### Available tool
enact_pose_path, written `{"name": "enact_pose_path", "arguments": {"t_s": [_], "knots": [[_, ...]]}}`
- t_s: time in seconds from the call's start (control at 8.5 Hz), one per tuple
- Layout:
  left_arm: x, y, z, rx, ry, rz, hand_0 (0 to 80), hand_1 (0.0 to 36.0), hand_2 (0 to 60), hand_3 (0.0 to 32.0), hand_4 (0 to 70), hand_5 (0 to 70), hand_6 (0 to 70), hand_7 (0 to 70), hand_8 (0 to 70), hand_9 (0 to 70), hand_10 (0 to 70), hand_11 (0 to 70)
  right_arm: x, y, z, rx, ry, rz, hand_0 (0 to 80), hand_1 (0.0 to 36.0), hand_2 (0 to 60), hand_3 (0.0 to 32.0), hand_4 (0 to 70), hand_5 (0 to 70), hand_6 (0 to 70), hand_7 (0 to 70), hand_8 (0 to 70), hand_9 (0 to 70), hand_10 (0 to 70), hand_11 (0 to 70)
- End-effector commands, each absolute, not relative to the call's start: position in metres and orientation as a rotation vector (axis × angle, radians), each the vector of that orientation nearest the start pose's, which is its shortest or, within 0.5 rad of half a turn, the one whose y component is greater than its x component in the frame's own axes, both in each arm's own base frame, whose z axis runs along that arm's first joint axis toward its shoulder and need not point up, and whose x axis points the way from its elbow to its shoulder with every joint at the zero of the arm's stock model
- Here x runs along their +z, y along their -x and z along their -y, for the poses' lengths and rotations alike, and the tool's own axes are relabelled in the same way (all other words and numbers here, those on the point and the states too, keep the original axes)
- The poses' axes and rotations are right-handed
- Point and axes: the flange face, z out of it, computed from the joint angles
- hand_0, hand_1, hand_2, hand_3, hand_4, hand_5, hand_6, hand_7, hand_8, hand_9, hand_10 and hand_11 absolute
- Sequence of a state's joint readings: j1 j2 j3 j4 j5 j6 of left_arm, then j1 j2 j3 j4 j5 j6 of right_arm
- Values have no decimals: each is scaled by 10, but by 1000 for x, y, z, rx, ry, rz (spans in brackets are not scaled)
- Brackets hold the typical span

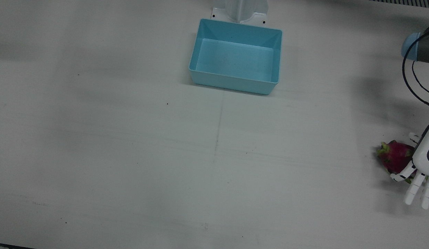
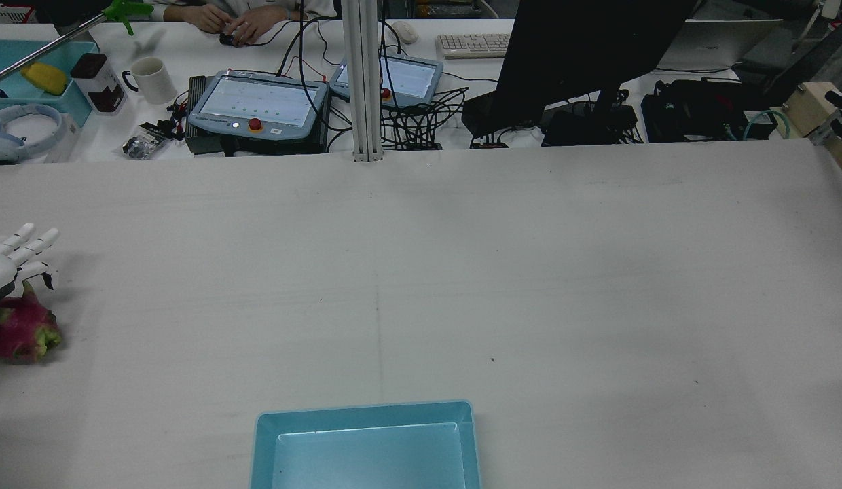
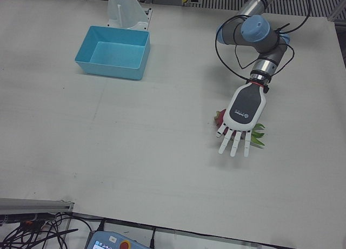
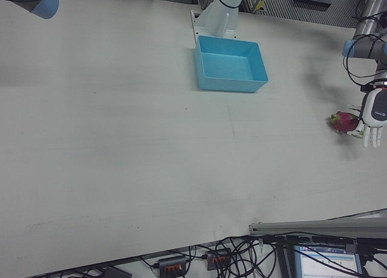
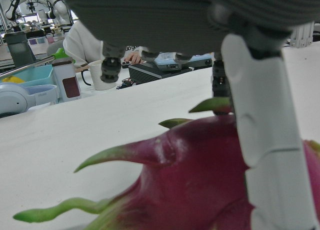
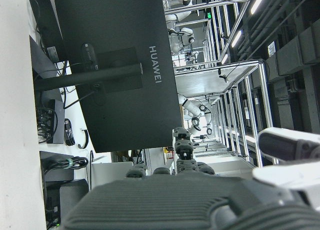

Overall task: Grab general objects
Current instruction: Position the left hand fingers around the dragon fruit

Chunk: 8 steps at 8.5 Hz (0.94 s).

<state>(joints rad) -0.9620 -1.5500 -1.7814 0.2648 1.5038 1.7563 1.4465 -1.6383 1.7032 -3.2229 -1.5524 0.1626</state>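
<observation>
A pink dragon fruit [image 1: 396,157] with green scales lies on the white table near the edge by my left arm. My left hand [image 1: 423,162] lies over it, fingers stretched out straight and apart, not closed round it. In the left-front view the left hand [image 3: 243,111] covers most of the dragon fruit [image 3: 219,117]. The left hand view shows the dragon fruit [image 5: 190,180] right under the palm, with one finger [image 5: 265,140] resting against it. Only the palm, thumb and finger tips of my right hand [image 6: 200,200] show, in its own view, raised and facing a dark monitor; the rest of its fingers is unclear.
An empty light-blue bin [image 1: 231,83] stands mid-table in front of an arm pedestal [image 1: 240,10]. Beyond the table's far edge are a black monitor [image 2: 584,54], two tablets [image 2: 258,102], a mug [image 2: 153,78] and a person's hands [image 2: 248,27].
</observation>
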Motion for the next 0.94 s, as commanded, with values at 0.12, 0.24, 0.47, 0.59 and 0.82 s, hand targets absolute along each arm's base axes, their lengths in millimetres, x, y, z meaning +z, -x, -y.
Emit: {"name": "enact_pose_path", "arguments": {"t_s": [0.12, 0.24, 0.47, 0.59, 0.82], "knots": [[637, -157, 467, -675, -872, -1246, 576, 246, 36, 152, 0, 0, 0, 0, 0, 0, 0, 0, 663, -77, 474, -2211, -291, -2155, 0, 0, 0, 0, 0, 0, 0, 0, 0, 0, 0, 0], [642, -158, 467, -674, -870, -1245, 575, 241, 25, 154, 0, 0, 0, 0, 0, 0, 0, 0, 663, -77, 474, -2211, -291, -2155, 0, 0, 0, 0, 0, 0, 0, 0, 0, 0, 0, 0], [642, -160, 467, -672, -867, -1245, 608, 280, 79, 140, 0, 0, 0, 4, 0, 0, 0, 0, 663, -77, 474, -2211, -291, -2155, 0, 0, 0, 0, 0, 0, 0, 0, 0, 0, 0, 0], [642, -164, 467, -666, -864, -1248, 612, 283, 77, 134, 0, 0, 0, 6, 0, 0, 0, 0, 663, -77, 474, -2211, -291, -2155, 0, 0, 0, 0, 0, 0, 0, 0, 0, 0, 0, 0], [641, -166, 466, -663, -859, -1247, 614, 283, 76, 128, 0, 0, 0, 10, 0, 0, 0, 0, 663, -77, 474, -2211, -291, -2155, 0, 0, 0, 0, 0, 0, 0, 0, 0, 0, 0, 0]]}}
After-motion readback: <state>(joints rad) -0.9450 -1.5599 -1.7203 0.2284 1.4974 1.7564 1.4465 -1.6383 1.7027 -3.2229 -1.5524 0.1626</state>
